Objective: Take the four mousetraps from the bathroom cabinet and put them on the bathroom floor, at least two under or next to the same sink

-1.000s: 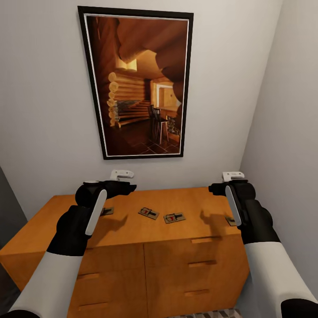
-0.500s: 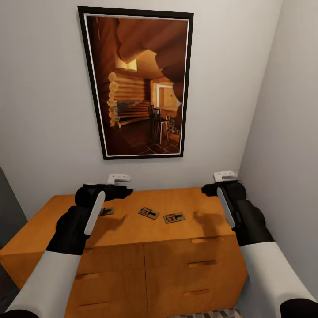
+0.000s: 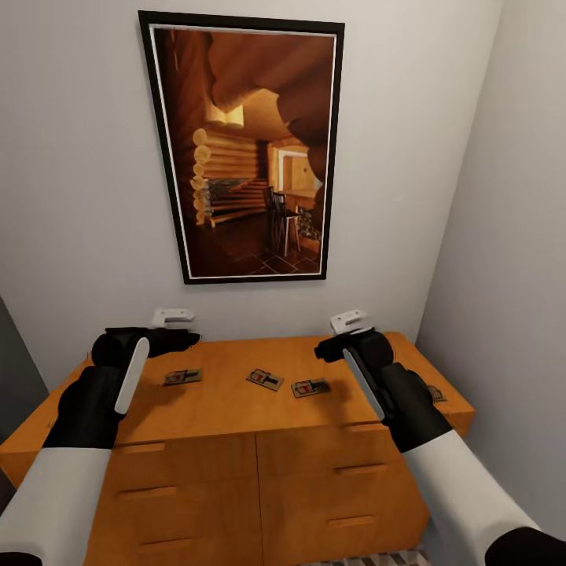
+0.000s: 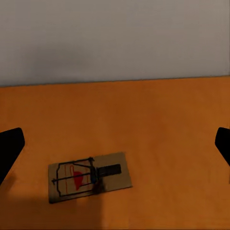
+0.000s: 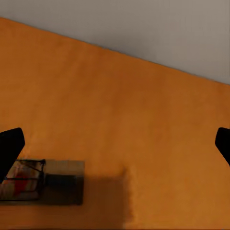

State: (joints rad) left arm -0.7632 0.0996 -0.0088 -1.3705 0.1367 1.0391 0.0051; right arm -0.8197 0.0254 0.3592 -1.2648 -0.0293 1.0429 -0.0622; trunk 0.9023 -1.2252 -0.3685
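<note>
1. Left gripper [image 3: 169,328]: shifted leftward since a second ago, now above the cabinet's [image 3: 236,397] back left, fingertips wide apart and empty in the wrist view; leftmost mousetrap [image 3: 182,376] uncovered, flat just ahead of it.
2. Middle mousetraps [image 3: 265,379] and [image 3: 310,387]: unmoved on the top, close together.
3. Right gripper [image 3: 346,334]: also swung left, spread open, empty, near the third trap [image 5: 40,182].
4. Fourth mousetrap [image 3: 435,393]: at the right edge, partly behind the right forearm.
5. Likely meaning: both arms lining up for a first pick; nothing lifted, bathroom floor [image 3: 377,560] bare of traps.
</note>
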